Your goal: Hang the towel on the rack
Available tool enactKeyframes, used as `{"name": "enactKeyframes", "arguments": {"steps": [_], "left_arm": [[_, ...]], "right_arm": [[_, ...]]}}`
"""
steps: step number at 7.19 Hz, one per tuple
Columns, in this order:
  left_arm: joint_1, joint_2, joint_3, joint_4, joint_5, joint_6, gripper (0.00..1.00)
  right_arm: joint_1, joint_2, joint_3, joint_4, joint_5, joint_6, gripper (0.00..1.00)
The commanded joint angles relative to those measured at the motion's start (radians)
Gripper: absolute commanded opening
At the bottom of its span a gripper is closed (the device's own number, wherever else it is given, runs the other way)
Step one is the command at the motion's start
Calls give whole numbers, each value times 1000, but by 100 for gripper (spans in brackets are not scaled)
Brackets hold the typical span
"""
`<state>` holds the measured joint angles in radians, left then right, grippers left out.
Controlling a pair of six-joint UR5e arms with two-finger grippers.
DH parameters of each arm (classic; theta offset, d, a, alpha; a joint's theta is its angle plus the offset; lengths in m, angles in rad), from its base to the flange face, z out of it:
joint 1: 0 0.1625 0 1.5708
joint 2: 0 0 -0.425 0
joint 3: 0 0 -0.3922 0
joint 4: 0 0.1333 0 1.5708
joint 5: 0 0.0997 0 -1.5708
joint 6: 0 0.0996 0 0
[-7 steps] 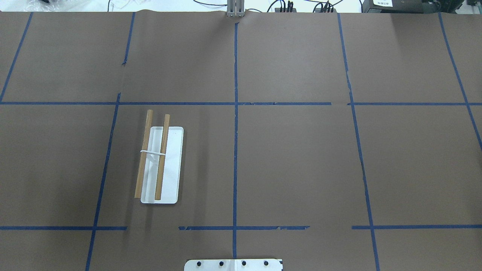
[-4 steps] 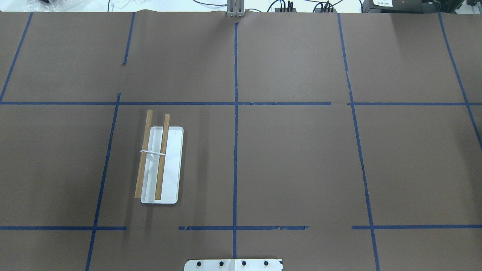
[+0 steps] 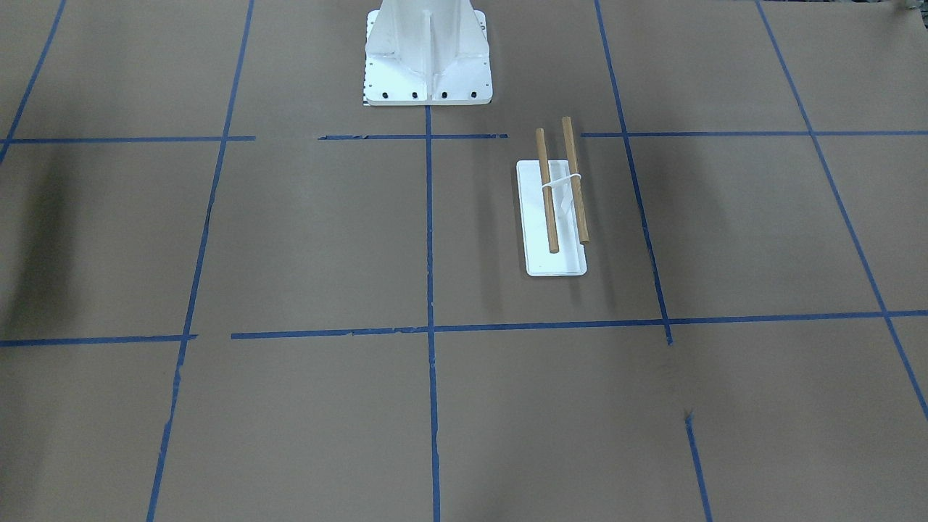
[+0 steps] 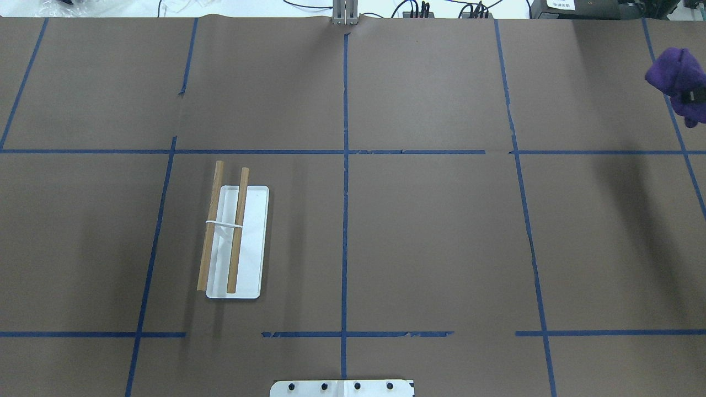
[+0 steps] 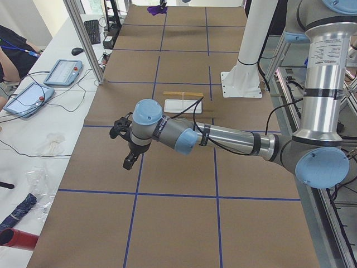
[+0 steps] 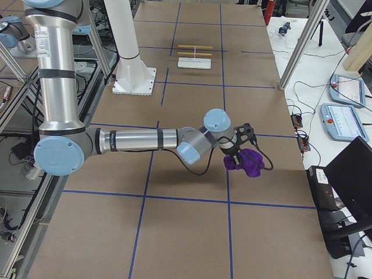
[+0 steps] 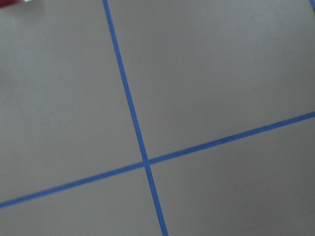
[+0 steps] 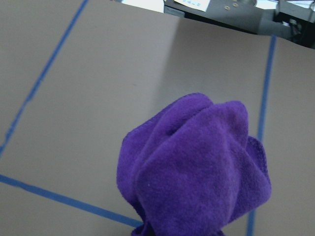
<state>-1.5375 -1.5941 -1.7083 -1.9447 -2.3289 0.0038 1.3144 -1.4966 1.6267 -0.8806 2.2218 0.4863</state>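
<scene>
The rack (image 4: 234, 237) stands left of centre on the brown table: two parallel wooden dowels on a white support over a flat white base. It also shows in the front view (image 3: 554, 210) and both side views (image 5: 183, 100) (image 6: 195, 55). The purple towel (image 4: 677, 74) hangs bunched from my right gripper (image 4: 691, 97) above the table's far right, far from the rack. It takes up the lower middle of the right wrist view (image 8: 197, 167) and hides the fingers. My left gripper (image 5: 126, 156) hovers over the table's left end, beyond the rack; I cannot tell whether it is open or shut.
The white bolted pedestal (image 3: 428, 51) stands at the robot's edge of the table, near the rack. Blue tape lines (image 7: 142, 162) grid the brown paper. Side benches hold tablets (image 5: 61, 72) and cables; an operator (image 5: 11, 50) sits by the left end.
The purple towel and my right gripper have come into the overhead view at its right edge; earlier they were out of it. The rack has not moved.
</scene>
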Motion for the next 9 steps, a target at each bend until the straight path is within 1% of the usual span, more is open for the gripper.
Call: {"name": "enactKeyframes", "arguments": {"steps": [1, 2, 3, 4, 5, 7, 8, 9], "left_arm": [[83, -12, 10, -184, 0, -213, 100], [135, -23, 9, -241, 0, -343, 100], [176, -52, 7, -290, -1, -510, 100], [222, -91, 7, -318, -1, -657, 100], [250, -145, 3, -321, -9, -797, 100], [339, -274, -7, -330, -13, -1094, 100], [411, -318, -7, -412, -18, -1252, 100], [456, -323, -1, -553, -15, -1406, 100]], "right_arm": [[-128, 112, 83, 6, -7, 325, 0], [-171, 143, 128, 6, -10, 427, 0], [-226, 183, 180, 6, -36, 568, 0], [-306, 209, 230, 6, -103, 671, 0], [-419, 260, 260, 6, -225, 790, 0], [-637, 343, 283, 8, -489, 931, 0], [-734, 396, 277, 8, -586, 957, 0], [-792, 426, 277, 11, -659, 966, 0]]}}
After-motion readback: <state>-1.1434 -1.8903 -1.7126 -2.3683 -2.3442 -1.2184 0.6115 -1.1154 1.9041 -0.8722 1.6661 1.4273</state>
